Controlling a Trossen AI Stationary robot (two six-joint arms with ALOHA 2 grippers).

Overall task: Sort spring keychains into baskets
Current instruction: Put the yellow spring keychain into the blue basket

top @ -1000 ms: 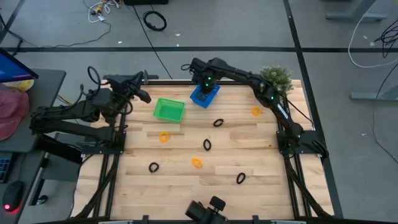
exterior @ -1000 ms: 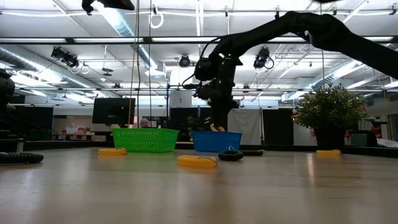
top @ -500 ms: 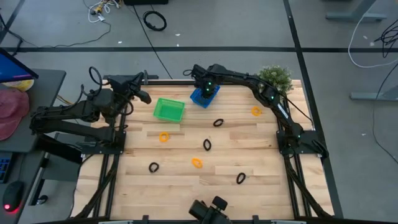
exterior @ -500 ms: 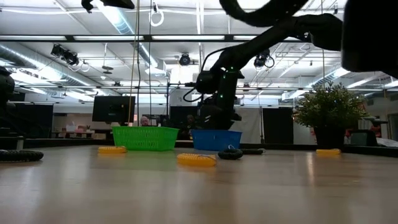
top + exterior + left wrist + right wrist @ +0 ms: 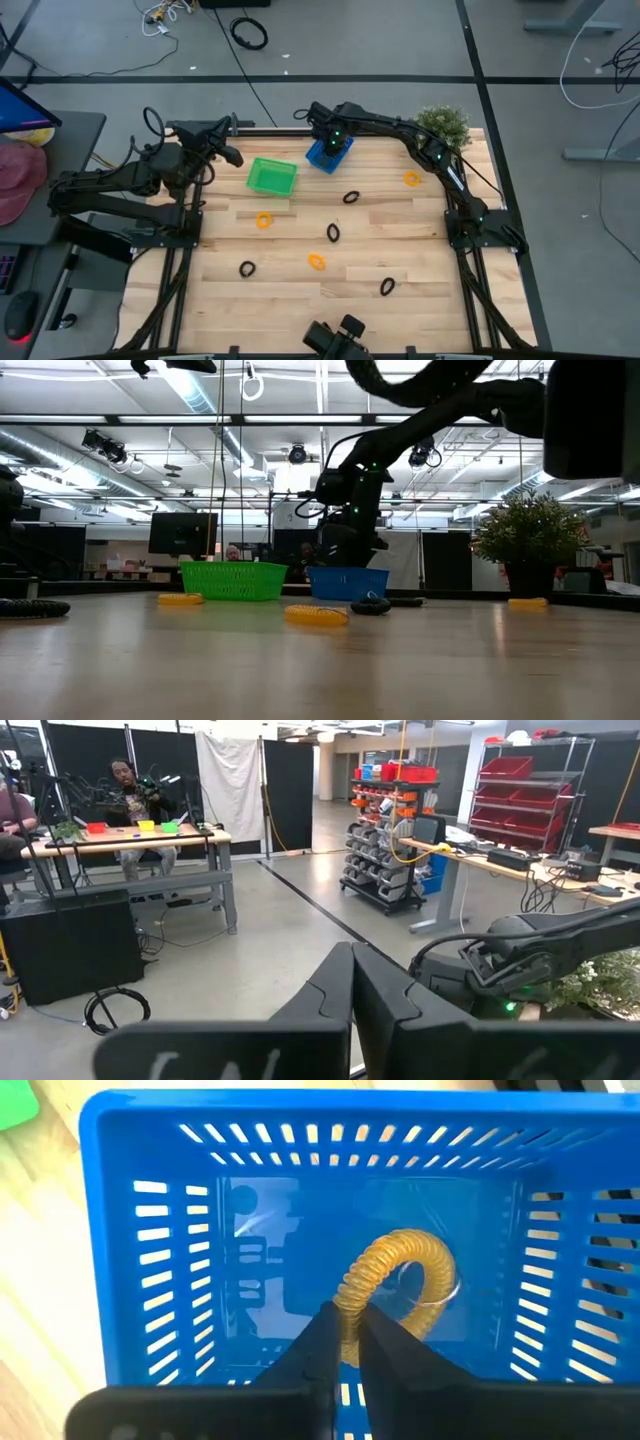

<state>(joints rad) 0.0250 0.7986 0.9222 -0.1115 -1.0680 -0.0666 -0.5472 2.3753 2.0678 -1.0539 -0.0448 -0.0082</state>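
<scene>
My right gripper (image 5: 331, 147) reaches down into the blue basket (image 5: 322, 160) at the table's far edge, starting to open around an orange spring keychain (image 5: 398, 1267). The green basket (image 5: 271, 177) stands to its left. Three orange keychains (image 5: 263, 220) (image 5: 316, 262) (image 5: 411, 179) and several black ones (image 5: 350, 197) (image 5: 333, 232) (image 5: 247, 268) lie flat on the table. My left gripper (image 5: 235, 157) waits shut near the far left corner, left of the green basket. My right gripper has the orange keychain by one end of its coiled loop (image 5: 352, 1302) between both fingers (image 5: 318, 1342), coming from above and pointing down into the blue basket. The coil arches away from the fingertips above the basket floor (image 5: 270, 1295); whether it touches the floor I cannot tell.
A potted plant (image 5: 445, 125) stands at the far right corner, beside the right arm. A black keychain (image 5: 387, 286) lies near the front edge. In the low view an orange keychain (image 5: 317, 617) and a black one (image 5: 371, 609) lie in front of the baskets.
My right gripper has gone down from just above the blue basket into it, carrying the orange keychain, and has just started to open. In the low view the keychain has dropped behind the basket wall. The last half second shows almost no further motion.
</scene>
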